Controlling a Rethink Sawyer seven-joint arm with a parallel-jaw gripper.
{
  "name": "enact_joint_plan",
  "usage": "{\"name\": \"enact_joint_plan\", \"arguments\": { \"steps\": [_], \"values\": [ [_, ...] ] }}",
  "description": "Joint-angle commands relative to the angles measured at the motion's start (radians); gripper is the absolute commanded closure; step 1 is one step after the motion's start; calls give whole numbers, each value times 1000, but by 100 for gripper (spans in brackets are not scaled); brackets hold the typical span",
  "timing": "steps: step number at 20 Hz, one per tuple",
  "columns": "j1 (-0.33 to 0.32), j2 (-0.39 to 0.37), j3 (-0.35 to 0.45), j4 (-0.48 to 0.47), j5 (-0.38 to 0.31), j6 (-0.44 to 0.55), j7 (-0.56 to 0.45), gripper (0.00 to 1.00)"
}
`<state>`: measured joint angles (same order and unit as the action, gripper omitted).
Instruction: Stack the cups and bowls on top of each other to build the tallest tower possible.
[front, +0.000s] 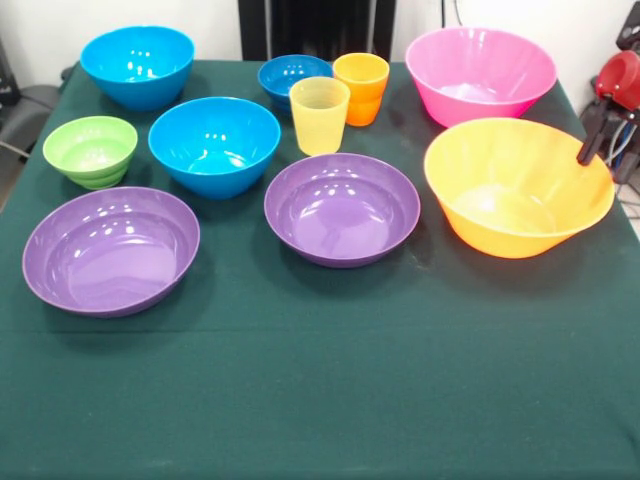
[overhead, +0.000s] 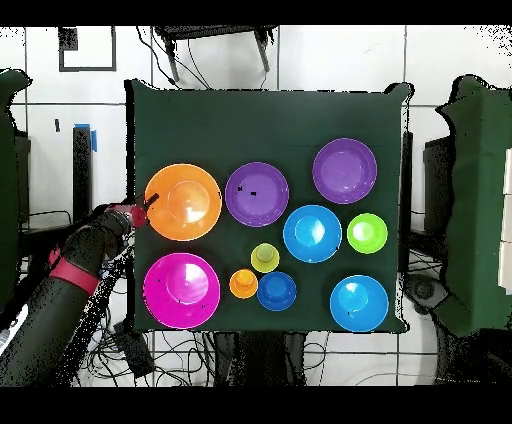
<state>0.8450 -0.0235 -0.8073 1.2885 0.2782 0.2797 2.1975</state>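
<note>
All bowls and cups stand upright and apart on the green table; no tower shows. The large yellow-orange bowl (front: 515, 190) (overhead: 185, 203) sits at the right of the front view. My gripper (front: 592, 148) (overhead: 148, 208) is at its outer rim, touching or just above it. Behind it is the large pink bowl (front: 480, 75). The yellow cup (front: 320, 115) and orange cup (front: 361, 88) stand mid-back beside the small dark blue bowl (front: 292, 78). Two purple bowls (front: 342, 208) (front: 110, 250), two bright blue bowls (front: 214, 145) (front: 137, 65) and the green bowl (front: 90, 150) lie leftward.
The table (front: 320, 400) has a dark green cloth; its front strip holds nothing. My red and black arm (overhead: 80, 262) reaches in from beyond the table's side edge. Cables and chairs surround the table.
</note>
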Motion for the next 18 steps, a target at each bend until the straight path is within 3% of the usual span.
{"name": "enact_joint_plan", "arguments": {
  "steps": [1, 8, 18],
  "values": [
    [-36, 25, 172, 52, 24, -26, 178, 0],
    [-69, 0, 220, 41, 6, -47, 140, 0],
    [-136, -55, 307, 13, -12, 16, 78, 0]
  ]
}}
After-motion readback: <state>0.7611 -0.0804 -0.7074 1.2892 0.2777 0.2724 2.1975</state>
